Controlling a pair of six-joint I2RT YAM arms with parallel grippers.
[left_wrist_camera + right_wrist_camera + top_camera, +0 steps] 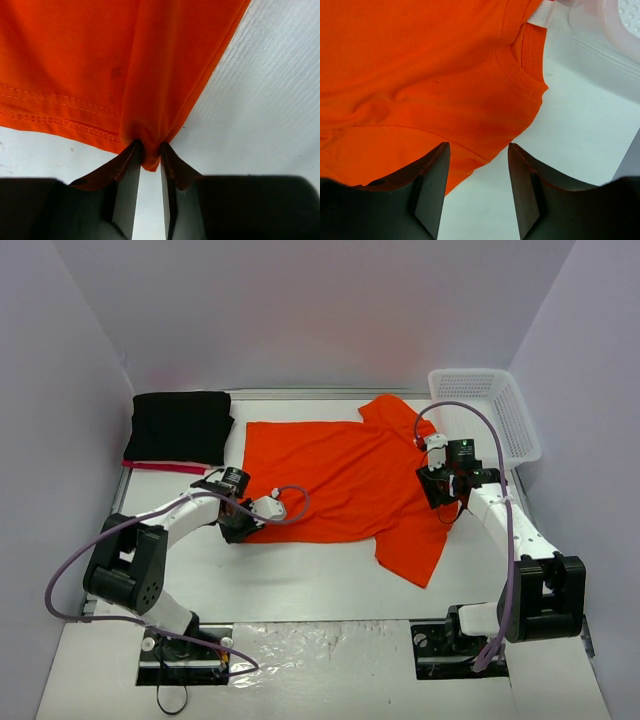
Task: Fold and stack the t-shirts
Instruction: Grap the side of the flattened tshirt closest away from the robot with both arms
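At hem corner [149,163], left end effector [150,150] pinches orange t-shirt [335,480]; right end effector [477,150] partly open near collar [517,75].

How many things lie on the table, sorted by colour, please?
Orange shirt: 1
Black shirt, folded: 1
Pink cloth under it: 1
White basket: 1
Total: 4
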